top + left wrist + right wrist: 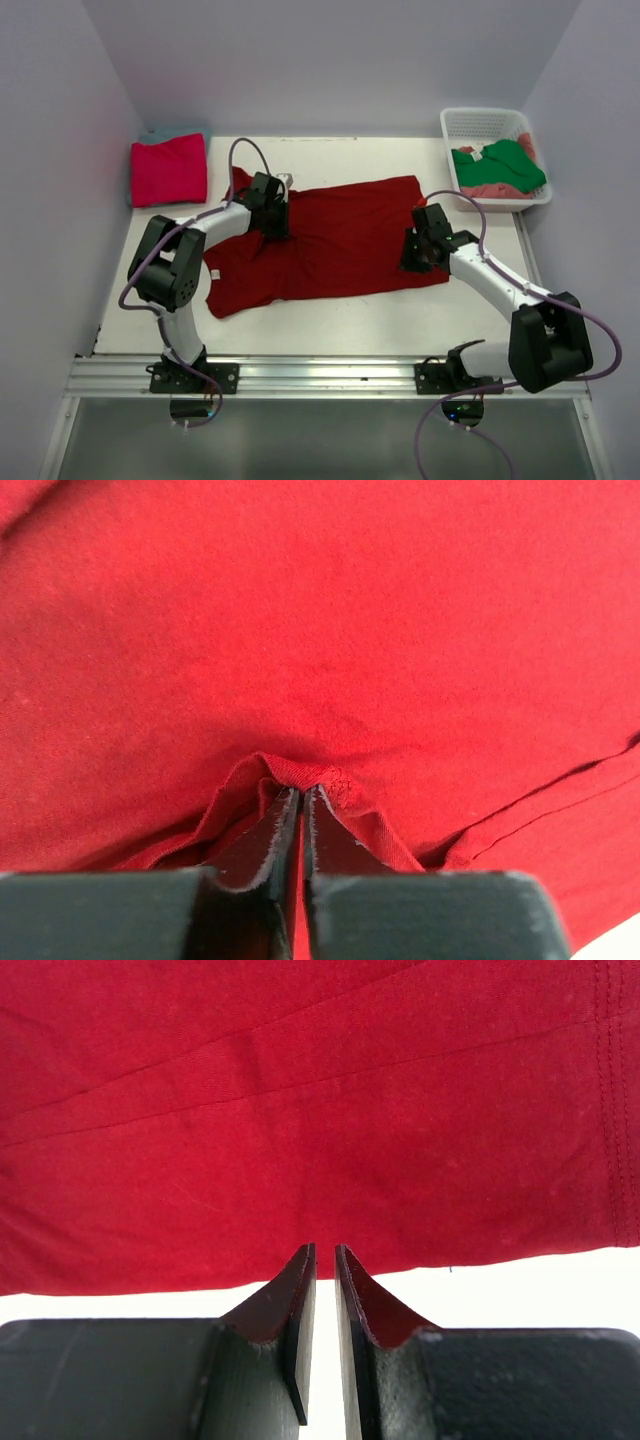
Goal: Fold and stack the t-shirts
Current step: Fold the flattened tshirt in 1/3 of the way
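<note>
Dark red t-shirt (330, 240) lies spread mid-desk (350, 320). L tool (302, 792) is clamped on a puckered ridge of cloth nr its sleeve end, prob. to lift that end for a fold. R tool (325, 1250) sits at its hem edge, fingers a slit apart; can't tell if cloth's nipped. Folded pink t-shirt (168, 168) waits beyond the sleeve end, the top of the stack.

T-shirts: five by my count. One dark red shirt (330, 240), one magenta shirt (168, 170), one teal shirt (172, 131), one green shirt (508, 165), one salmon-pink shirt (490, 190). That last pile is bunched and may hide more. One basket (480, 117). My arms: two, left arm (180, 265) and right arm (500, 285).
</note>
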### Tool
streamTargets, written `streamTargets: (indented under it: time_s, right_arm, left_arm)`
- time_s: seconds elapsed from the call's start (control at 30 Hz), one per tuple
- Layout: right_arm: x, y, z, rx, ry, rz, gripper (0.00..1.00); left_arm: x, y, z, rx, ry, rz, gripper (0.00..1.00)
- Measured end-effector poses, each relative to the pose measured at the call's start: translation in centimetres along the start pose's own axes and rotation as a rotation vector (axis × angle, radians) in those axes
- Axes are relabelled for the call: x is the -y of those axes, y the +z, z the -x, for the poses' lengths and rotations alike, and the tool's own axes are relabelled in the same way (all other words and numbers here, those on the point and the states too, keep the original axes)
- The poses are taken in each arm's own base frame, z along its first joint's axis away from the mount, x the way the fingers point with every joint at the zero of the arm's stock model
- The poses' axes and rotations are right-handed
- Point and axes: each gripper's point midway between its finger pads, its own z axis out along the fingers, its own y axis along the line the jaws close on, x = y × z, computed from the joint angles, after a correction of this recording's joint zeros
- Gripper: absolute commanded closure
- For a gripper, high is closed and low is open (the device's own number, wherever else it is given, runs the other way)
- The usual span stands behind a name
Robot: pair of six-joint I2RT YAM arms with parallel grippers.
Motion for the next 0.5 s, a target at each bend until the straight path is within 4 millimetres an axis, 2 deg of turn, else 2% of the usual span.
streamTargets:
  time_s: [0.03,0.13,0.33,0.5]
  right_arm:
    - [0.0,0.1,0.0,-0.002,0.000,-0.001,0.83]
    - [0.1,0.3,-0.2,-0.010,-0.001,-0.006,0.83]
    - [0.1,0.4,-0.2,-0.011,-0.002,-0.006,0.83]
    - [0.1,0.5,-0.3,-0.013,-0.003,-0.007,0.83]
  left_arm:
    - [0.0,0.0,-0.1,-0.004,0.001,-0.003,0.82]
    - [0.2,0.0,-0.3,-0.009,0.009,-0.011,0.71]
    - [0.4,-0.5,-2.0,-0.014,0.027,-0.031,0.64]
    - [1.7,-2.1,-1.5,0.064,0.057,-0.074,0.61]
